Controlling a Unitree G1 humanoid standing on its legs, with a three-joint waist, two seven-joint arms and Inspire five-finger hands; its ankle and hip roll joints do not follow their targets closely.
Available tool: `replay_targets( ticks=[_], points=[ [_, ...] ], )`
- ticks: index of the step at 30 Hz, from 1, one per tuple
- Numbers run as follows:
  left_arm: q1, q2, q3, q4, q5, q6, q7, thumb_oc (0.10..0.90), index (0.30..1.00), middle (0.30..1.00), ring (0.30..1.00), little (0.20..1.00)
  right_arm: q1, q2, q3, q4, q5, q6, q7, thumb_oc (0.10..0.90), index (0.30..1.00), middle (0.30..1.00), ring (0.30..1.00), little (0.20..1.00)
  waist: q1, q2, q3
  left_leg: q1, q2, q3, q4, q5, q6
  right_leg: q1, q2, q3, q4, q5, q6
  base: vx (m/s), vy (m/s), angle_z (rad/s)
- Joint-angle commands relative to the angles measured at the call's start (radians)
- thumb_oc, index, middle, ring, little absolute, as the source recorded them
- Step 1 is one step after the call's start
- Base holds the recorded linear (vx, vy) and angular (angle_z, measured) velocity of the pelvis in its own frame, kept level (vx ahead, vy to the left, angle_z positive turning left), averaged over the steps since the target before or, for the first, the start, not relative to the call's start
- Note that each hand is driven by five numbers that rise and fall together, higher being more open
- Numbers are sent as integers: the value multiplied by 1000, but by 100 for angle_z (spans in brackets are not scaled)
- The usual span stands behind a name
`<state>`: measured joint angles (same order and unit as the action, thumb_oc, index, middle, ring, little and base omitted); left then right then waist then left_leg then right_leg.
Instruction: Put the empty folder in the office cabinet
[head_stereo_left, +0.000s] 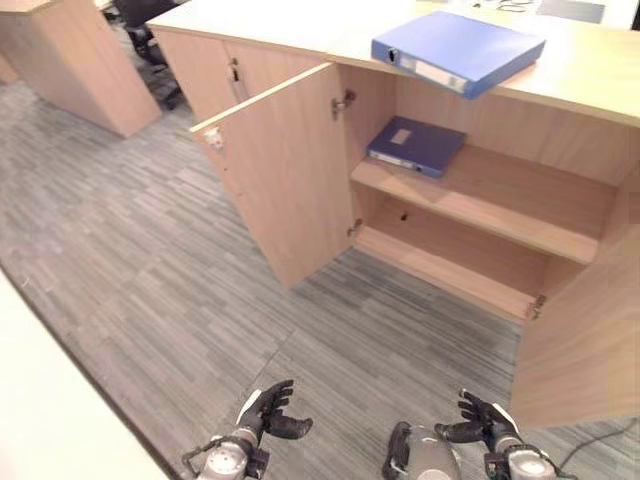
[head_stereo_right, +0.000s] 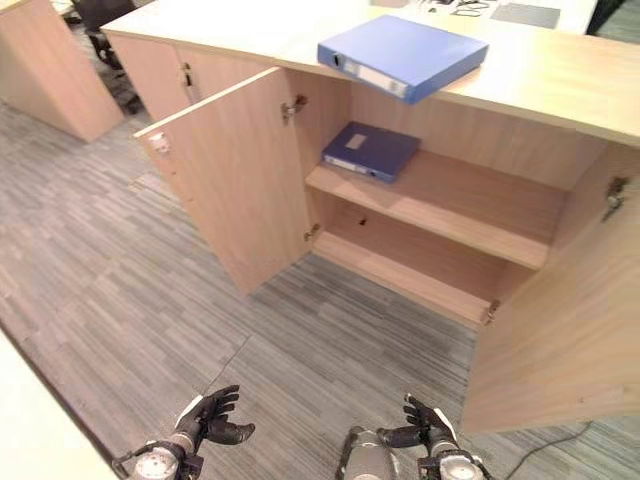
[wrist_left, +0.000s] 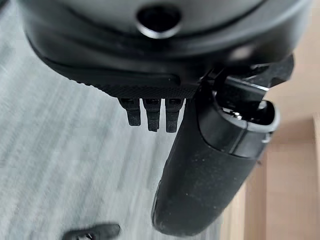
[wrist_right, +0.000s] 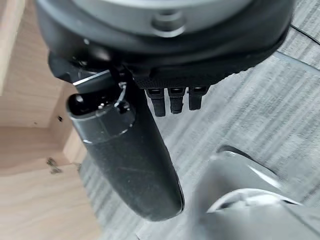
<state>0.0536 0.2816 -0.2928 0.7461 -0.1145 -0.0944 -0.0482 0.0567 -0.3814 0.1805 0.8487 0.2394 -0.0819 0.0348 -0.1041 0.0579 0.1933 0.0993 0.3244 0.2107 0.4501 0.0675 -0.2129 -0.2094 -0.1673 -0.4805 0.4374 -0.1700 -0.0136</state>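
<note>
Blue folder (head_stereo_left: 460, 50) lying flat on the desk (head_stereo_left: 590, 70), one corner jutting past the front edge, directly above the open office cabinet (head_stereo_left: 480, 215). Second, darker folder (head_stereo_left: 415, 146) already on the upper shelf (head_stereo_left: 500, 195), toward its left end. Left hand (head_stereo_left: 268, 412) and right hand (head_stereo_left: 485, 422) low over the carpet floor (head_stereo_left: 150, 260), well apart from the folder, fingers loosely spread and holding nothing.

Probably the approach-and-reach step, with nothing done yet. Best to step closer, raise both hands, and take the folder by the overhanging corner, fingers under and thumb on top, then keep it level on the way down.

Left door (head_stereo_left: 285, 175) and right door (head_stereo_left: 585, 330) swung wide, framing a clear lane of floor to the opening. Free room on the upper shelf right of the dark folder; lower shelf (head_stereo_left: 450, 270) bare. Desk lip above the opening likely the edge to clear when lowering.
</note>
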Motion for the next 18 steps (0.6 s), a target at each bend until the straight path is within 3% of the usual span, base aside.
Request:
replay_targets(
  ticks=[1,4,5,6,7,8,9,10,13,17,18],
  points=[
    [-62,16,7,-104,-32,-66,28,800,900,900,900,900,1,-30,19,-82,8,-48,3,800,900,900,900,900,-3,-47,9,14,-94,-31,111,67,59,122,-39,129,-326,134,60,248,-123,-49],
    [-54,8,2,-102,-29,-67,30,800,900,900,900,900,-9,-31,29,-62,0,-41,6,800,900,900,900,900,39,-69,20,-117,-173,-59,116,-36,88,201,-13,203,-374,111,69,350,-106,-56],
    [-53,10,1,-98,-26,-67,28,800,900,900,900,900,-10,-27,27,-58,11,-42,8,800,900,900,900,900,52,-75,24,-159,-177,-47,83,-59,95,227,-7,221,-391,105,78,556,-34,-37],
    [-47,13,-4,-89,-16,-66,26,800,900,900,900,900,-14,-22,31,-52,18,-45,11,800,900,900,900,900,77,-70,29,-209,-173,-38,-33,-81,102,282,10,249,-412,86,93,616,17,-58],
    [-41,17,-3,-87,-12,-65,26,800,900,900,900,900,-17,-23,39,-54,12,-46,11,800,900,900,900,900,94,-66,31,-236,-171,-45,-137,-66,103,308,20,263,-418,71,101,467,45,-54],
    [-42,17,-3,-87,-12,-65,26,800,900,900,900,900,-17,-23,38,-54,12,-46,11,800,900,900,900,900,96,-68,30,-233,-174,-42,-148,-58,104,306,18,264,-419,73,101,728,76,-70],
    [-37,24,14,-80,-21,-60,38,800,900,900,900,900,-34,-26,68,-63,-11,-51,6,800,900,900,900,900,151,-41,34,-304,-161,-121,-391,67,84,381,76,315,-425,27,110,566,39,-106],
    [-37,24,14,-79,-21,-60,38,800,900,900,900,900,-34,-25,69,-62,-11,-52,5,800,900,900,900,900,151,-48,41,-284,-167,-116,-409,73,81,389,69,317,-420,18,109,769,39,-110],
    [-36,28,32,-50,-24,-60,51,800,900,900,900,900,-56,-19,93,-60,-26,-53,4,800,900,900,900,900,195,-55,51,-356,-157,-136,-513,107,77,458,102,381,-395,-46,102,492,-7,-101],
    [-18,31,65,26,-18,-59,57,800,900,900,900,900,-83,-4,131,-54,-57,-49,19,800,900,900,900,900,249,-70,34,-380,-146,-180,-514,110,69,543,109,482,-387,-120,108,527,90,-83],
    [-12,34,72,36,-18,-59,58,800,900,900,900,900,-81,0,134,-57,-61,-48,22,800,900,900,900,900,259,-66,23,-381,-142,-195,-505,137,66,558,107,496,-385,-128,112,547,166,-121]
  ],
)
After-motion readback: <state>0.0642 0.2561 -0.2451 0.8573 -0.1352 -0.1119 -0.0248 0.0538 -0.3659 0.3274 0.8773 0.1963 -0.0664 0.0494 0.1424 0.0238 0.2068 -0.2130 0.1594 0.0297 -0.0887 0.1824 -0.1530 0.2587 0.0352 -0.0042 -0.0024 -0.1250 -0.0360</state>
